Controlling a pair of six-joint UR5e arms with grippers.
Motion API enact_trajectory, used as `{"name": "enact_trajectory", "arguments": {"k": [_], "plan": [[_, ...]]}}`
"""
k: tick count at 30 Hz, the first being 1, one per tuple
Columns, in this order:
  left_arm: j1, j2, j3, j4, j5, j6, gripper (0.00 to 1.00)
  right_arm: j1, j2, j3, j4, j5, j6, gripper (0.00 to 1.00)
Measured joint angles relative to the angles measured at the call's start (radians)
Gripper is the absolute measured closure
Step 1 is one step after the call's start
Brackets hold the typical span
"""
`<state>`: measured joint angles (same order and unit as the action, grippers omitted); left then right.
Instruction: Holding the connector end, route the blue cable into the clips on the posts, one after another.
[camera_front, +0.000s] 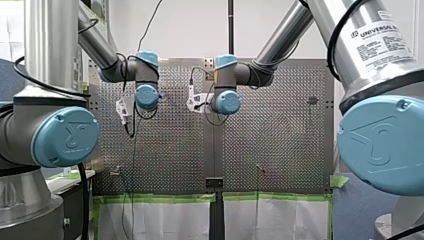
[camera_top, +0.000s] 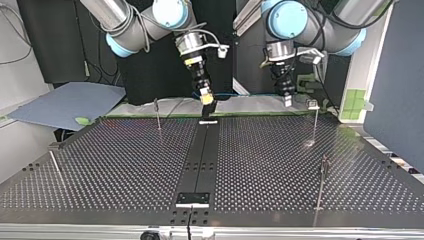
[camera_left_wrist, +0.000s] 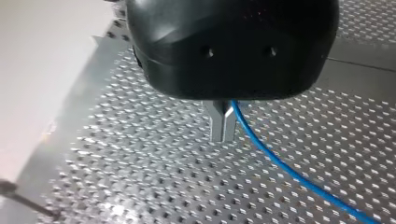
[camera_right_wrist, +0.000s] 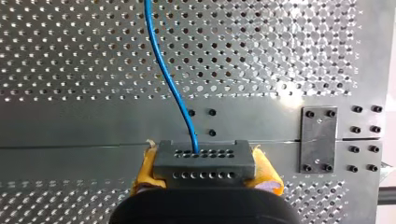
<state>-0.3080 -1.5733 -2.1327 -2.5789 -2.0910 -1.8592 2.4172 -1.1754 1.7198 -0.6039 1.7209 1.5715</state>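
This looks like the start: no clip seems to hold the blue cable (camera_right_wrist: 163, 70) yet. My right gripper (camera_right_wrist: 205, 167) has its yellow-padded fingers clamped on the connector (camera_right_wrist: 204, 156), and the cable leads off ahead toward 12 o'clock. My left gripper (camera_left_wrist: 222, 136) has its metal fingers together with the cable just beside them; pinched or not, I cannot tell. Next, the connector must travel to the clipped post (camera_top: 315, 122), at 4 o'clock of my left gripper in the top view. A second post (camera_top: 322, 175), at 5 o'clock, could snag the slack.
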Motion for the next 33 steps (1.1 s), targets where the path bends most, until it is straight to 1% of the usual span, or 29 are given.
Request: {"name": "enact_trajectory", "arguments": {"k": [3,5,7,11,14,17,21,23,26,29,33], "plan": [[0.009,0.029,0.002,-0.005,0.025,-0.026,1.0,-0.008,0.005,-0.026,0.016,-0.025,0.007,1.0],[0.015,0.048,0.006,-0.009,0.043,-0.039,1.0,-0.011,0.016,-0.048,0.033,-0.043,0.009,1.0],[0.02,0.063,0.012,-0.016,0.055,-0.045,1.0,-0.012,0.032,-0.069,0.052,-0.055,0.009,1.0],[0.03,0.101,0.043,-0.048,0.068,-0.045,1.0,-0.007,0.056,-0.106,0.087,-0.066,0.008,1.0],[0.036,0.126,0.065,-0.075,0.069,-0.04,1.0,-0.002,0.062,-0.134,0.111,-0.08,0.008,1.0],[0.044,0.136,0.083,-0.1,0.068,-0.035,1.0,0.001,0.062,-0.163,0.137,-0.096,0.006,1.0],[0.053,0.139,0.105,-0.135,0.062,-0.014,1.0,0.002,0.06,-0.202,0.175,-0.104,0.002,1.0],[0.058,0.14,0.111,-0.155,0.056,0.0,1.0,0.002,0.057,-0.222,0.195,-0.105,0.001,1.0],[0.065,0.14,0.114,-0.179,0.055,0.009,1.0,0.003,0.051,-0.25,0.222,-0.107,0.001,1.0],[0.071,0.14,0.115,-0.188,0.06,0.01,1.0,0.005,0.049,-0.277,0.244,-0.109,0.0,1.0],[0.082,0.14,0.124,-0.193,0.062,0.009,1.0,0.012,0.049,-0.311,0.259,-0.113,-0.001,1.0]]}}
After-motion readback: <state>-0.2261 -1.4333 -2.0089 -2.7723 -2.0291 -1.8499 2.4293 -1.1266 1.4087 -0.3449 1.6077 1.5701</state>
